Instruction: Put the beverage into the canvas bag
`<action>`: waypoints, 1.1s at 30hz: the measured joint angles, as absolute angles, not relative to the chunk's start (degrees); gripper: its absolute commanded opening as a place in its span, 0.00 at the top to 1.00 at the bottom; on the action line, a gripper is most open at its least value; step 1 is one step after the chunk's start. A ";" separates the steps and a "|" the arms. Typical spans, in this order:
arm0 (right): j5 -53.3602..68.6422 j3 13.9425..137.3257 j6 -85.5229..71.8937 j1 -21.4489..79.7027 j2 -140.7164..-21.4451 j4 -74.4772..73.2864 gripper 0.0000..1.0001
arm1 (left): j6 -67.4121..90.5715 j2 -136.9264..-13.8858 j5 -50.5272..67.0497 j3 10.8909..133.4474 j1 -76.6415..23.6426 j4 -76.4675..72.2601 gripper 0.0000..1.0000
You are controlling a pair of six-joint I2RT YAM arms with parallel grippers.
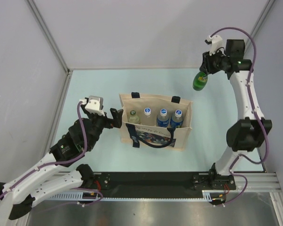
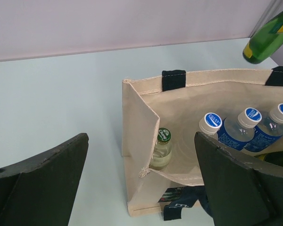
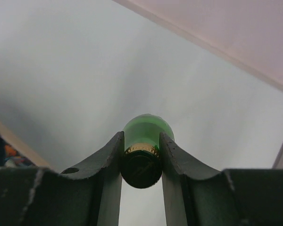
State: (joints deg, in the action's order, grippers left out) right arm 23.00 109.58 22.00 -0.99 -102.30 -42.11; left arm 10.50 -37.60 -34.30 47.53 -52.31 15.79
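Note:
The beverage (image 1: 200,81) is a green glass bottle with a dark cap. It hangs in the air at the far right, above the table and behind the right end of the canvas bag (image 1: 179,140). My right gripper (image 1: 205,71) is shut on its neck just under the cap (image 3: 141,167), the green body (image 3: 147,128) pointing away beyond the fingers. The beige bag stands upright mid-table, mouth open, navy handles at its rim. My left gripper (image 1: 117,117) is open at the bag's left end (image 2: 137,120), holding nothing. The green bottle (image 2: 269,35) shows at the top right of the left wrist view.
Several bottles stand inside the bag: a green-capped one (image 2: 162,146) at the left end and three blue-labelled, white-capped ones (image 2: 245,125) in a row to its right. A navy handle (image 1: 155,143) droops over the bag's printed front. Grey walls enclose the table on three sides.

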 measured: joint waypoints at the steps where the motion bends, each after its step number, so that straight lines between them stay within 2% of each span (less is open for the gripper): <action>1: 24.64 109.58 23.07 -1.02 -99.79 -42.94 1.00 | 10.48 -37.60 -34.30 47.53 -52.31 15.68 0.00; 6: 31.14 111.83 24.75 -0.99 -91.50 -47.03 1.00 | 10.48 -37.82 -34.06 47.53 -52.27 15.46 0.00; 18: 45.34 120.01 21.15 3.14 -87.05 -52.29 1.00 | 10.44 -39.99 -32.56 47.53 -52.12 14.46 0.00; 28: 50.15 121.05 19.44 17.43 -85.49 -53.25 1.00 | 10.61 -38.63 -32.36 47.44 -52.10 14.41 0.00; 33: 50.74 117.60 19.49 23.33 -84.68 -53.78 1.00 | 11.55 -38.00 -32.38 47.05 -52.10 14.48 0.00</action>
